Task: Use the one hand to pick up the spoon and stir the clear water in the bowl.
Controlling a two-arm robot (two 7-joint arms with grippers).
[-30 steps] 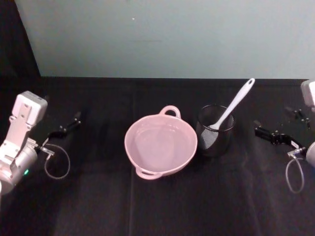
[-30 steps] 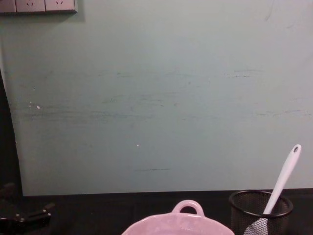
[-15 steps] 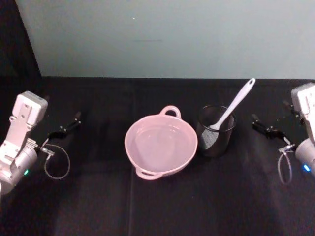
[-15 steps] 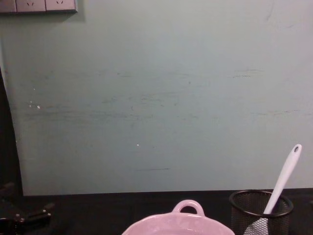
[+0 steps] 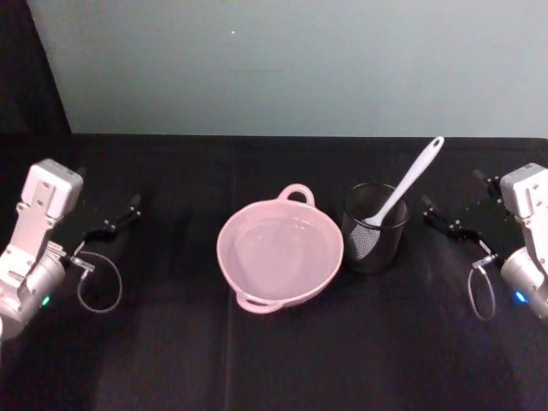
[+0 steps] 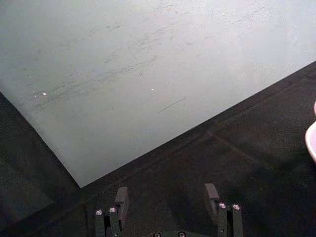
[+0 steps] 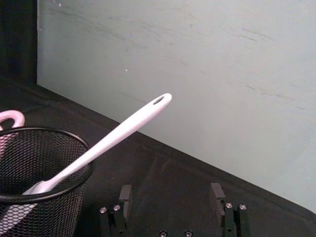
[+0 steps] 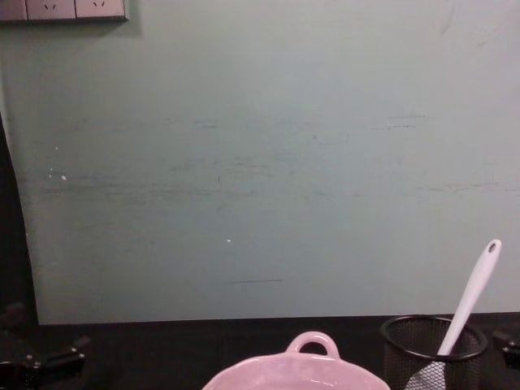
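Note:
The pale pink bowl (image 5: 280, 255) sits mid-table with its loop handle (image 8: 312, 344) toward the wall. Clear water (image 5: 272, 250) in it shows as faint glints. The white spoon (image 5: 412, 178) stands head-down in the black wire-mesh cup (image 5: 374, 228), its handle leaning up and to the right (image 7: 126, 127). My right gripper (image 5: 454, 207) hovers open just right of the cup, and nothing sits between its fingers (image 7: 125, 195). The spoon's handle end lies ahead of it and off to one side. My left gripper (image 5: 115, 219) rests open at the far left (image 6: 166, 197).
A pale green wall (image 8: 260, 162) backs the black-clothed table (image 5: 282, 360). Cable loops hang from both wrists, one at the left (image 5: 100, 282) and one at the right (image 5: 479, 293). The mesh cup stands close to the bowl's right rim.
My right arm has swung left toward the mesh cup, and its gripper now edges into the chest view's right side. The left arm, bowl, cup and spoon have not moved.

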